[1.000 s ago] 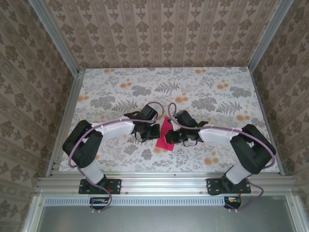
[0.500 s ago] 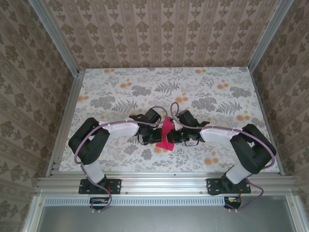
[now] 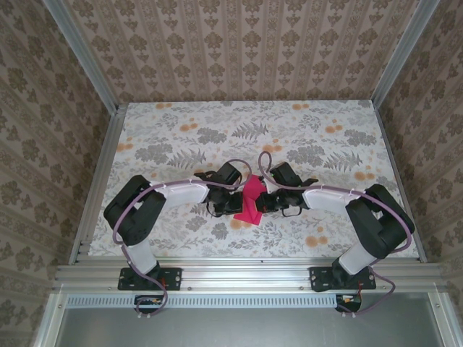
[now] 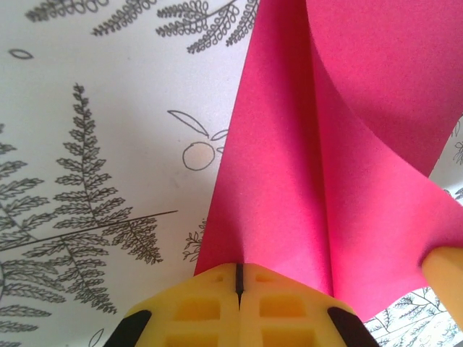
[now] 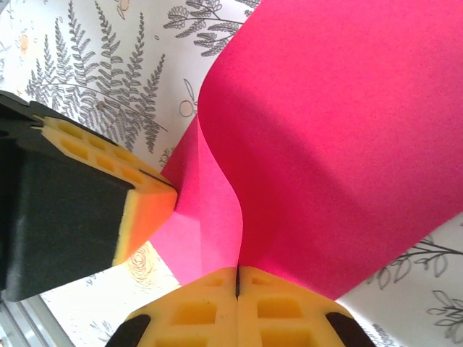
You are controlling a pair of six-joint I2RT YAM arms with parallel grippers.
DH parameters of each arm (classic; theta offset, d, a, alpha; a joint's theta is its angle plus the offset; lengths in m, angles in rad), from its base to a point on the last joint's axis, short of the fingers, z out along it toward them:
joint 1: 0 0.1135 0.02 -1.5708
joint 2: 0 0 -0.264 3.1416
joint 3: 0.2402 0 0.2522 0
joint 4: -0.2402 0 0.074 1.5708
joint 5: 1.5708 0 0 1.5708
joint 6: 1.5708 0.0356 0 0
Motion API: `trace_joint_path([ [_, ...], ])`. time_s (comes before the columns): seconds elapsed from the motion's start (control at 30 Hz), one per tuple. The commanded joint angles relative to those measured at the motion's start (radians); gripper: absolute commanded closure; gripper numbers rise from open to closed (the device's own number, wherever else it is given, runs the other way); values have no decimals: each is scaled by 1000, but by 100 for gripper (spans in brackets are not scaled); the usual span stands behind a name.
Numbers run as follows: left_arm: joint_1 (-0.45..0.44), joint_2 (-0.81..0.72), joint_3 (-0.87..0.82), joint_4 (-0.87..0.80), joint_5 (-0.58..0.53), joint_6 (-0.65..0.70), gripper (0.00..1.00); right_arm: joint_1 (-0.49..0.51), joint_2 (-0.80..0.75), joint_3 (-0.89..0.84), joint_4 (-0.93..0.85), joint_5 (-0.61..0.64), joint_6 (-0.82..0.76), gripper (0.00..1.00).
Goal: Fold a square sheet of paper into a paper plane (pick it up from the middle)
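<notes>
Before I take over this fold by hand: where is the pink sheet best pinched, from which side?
Probably at a side edge, edge-on from the side: the square sheet of paper bows upward in the middle, and the left gripper and right gripper pinch opposite sides so.

We see a table [image 3: 181, 137] under a white cloth printed with grey ferns [image 3: 249, 131] and small orange flowers [image 3: 189, 127]. The back wall [image 3: 246, 50], the left wall [image 3: 36, 144] and the right wall [image 3: 434, 130] close it in, all papered in beige damask stripes. Aluminium posts [image 3: 83, 54] rise at the back corners, an aluminium rail [image 3: 246, 275] crosses the near edge, and a grey panel [image 3: 246, 329] lies below it. The light is soft and even.
</notes>
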Motion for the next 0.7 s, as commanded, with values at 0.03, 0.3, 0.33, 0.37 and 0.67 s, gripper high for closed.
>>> trace_joint_path([
  [0.03,-15,50,1,-59,-47,36,100,-8,25,48,-52,-13,-110,95],
  [0.3,-16,49,12,-85,-63,49,100,-13,61,95,-90,7,-231,95],
  [0.33,-16,49,13,-86,-63,49,100,-13,67,100,-95,10,-241,94],
  [0.37,-16,47,12,-88,-62,49,100,-13,72,101,-98,13,-250,94],
  [0.67,-16,51,16,-91,-61,55,100,-23,77,100,-77,43,-308,95],
])
